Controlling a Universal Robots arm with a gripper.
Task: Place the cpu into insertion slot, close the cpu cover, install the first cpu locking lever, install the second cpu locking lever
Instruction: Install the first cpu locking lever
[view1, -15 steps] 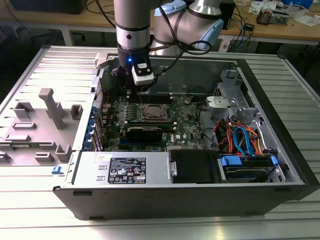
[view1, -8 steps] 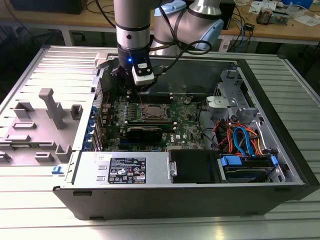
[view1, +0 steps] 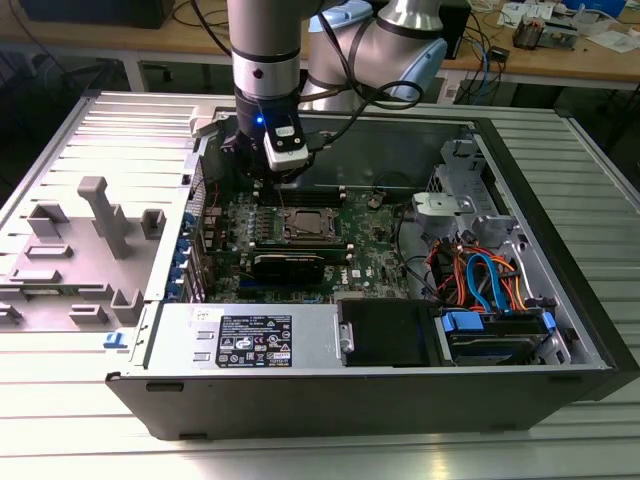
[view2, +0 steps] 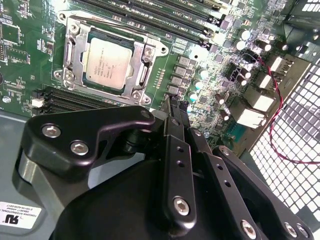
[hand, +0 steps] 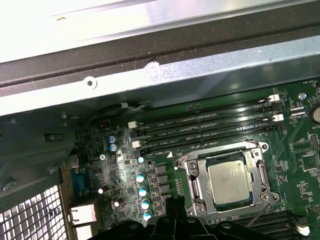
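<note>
Here, the cpu (view2: 107, 62) sits in the insertion slot (view2: 70, 27) with the cpu cover (view2: 145, 62) down over it. The empty gripper (view2: 172, 106), tips pinched together, hovers just beside. Lever-locking seems the step in hand, calling for a fine, exact press.

— Where's the arm (view1: 265, 60)?
— Upper middle of the exterior view. Its silver wrist section points straight down, with a blue light lit on it.
— And the gripper (view1: 272, 172)?
— It hangs black below the wrist. In the second wrist view its fingers (view2: 176, 145) meet at the tips, with nothing between them.
</note>
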